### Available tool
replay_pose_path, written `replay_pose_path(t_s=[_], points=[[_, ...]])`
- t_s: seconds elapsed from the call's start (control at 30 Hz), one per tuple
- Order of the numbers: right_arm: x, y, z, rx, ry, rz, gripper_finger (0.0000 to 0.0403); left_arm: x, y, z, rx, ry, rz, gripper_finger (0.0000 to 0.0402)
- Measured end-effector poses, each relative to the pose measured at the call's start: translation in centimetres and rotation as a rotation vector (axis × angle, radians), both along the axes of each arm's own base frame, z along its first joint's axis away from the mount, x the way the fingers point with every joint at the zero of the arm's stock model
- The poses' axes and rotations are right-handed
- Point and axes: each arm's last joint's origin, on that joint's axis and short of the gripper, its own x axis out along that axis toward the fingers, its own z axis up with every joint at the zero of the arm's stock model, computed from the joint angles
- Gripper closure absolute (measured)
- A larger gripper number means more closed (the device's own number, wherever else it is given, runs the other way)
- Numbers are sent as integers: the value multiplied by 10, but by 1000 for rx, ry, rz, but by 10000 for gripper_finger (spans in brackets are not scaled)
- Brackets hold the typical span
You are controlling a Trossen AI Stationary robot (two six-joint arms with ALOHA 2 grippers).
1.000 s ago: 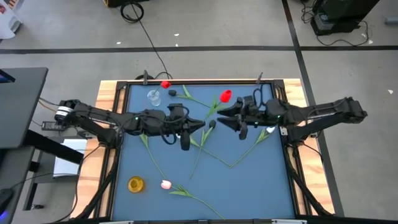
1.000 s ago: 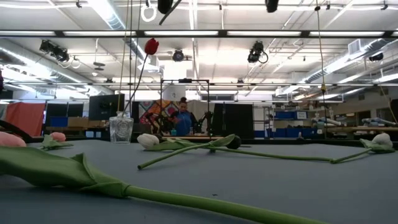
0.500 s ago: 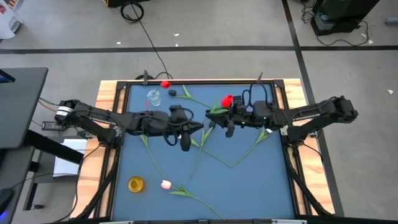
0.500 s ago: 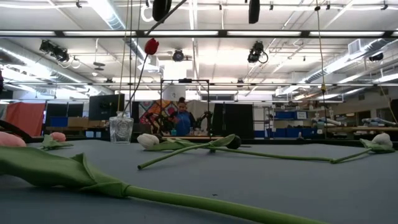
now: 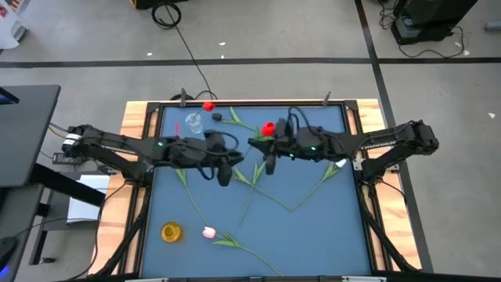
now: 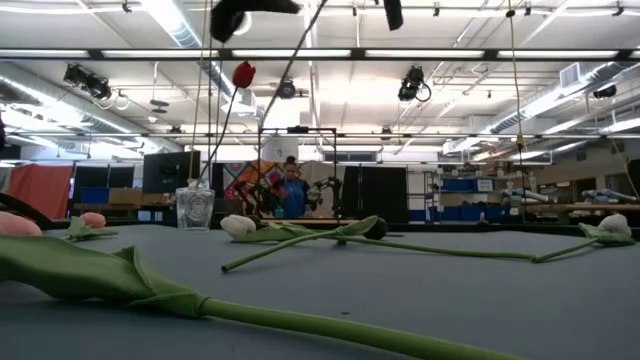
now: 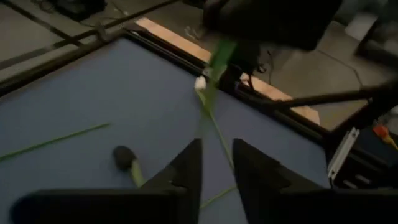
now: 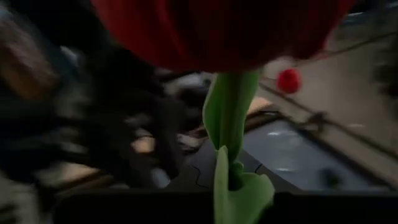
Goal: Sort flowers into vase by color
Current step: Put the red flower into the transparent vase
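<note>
Above the middle of the blue worktop [image 5: 313, 219], the right tool [image 5: 268, 147] is clamped on the green stem of a red tulip [image 5: 268, 128]. The red head sits just behind this tool, toward the back edge. In the low view the stem slants down from it in the air, off the worktop.

The left tool [image 5: 225, 164] hangs just beside it, across a small gap. Its fingers [image 7: 186, 171] stand a little apart and hold nothing that I can see.

The clear vase [image 5: 193, 123] stands at the back left corner with another red tulip [image 5: 207, 106] already in it. It lies well to the left of the held flower, past the left tool. I think the red flower belongs there, so it has to travel left and back, with its stem pointing down to slip in. The left arm is nearer to the vase.
</note>
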Motion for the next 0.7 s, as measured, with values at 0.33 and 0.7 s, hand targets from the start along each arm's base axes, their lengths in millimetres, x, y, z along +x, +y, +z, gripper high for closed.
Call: replay_pose_path(t_s=[0.33, 0.7], points=[[74, -32, 2, -180, 124, -7, 387, -84, 30, 28, -7, 42, 262, 198], [154, -70, -29, -293, 170, 103, 387, -130, 64, 21, 8, 198, 567, 197]])
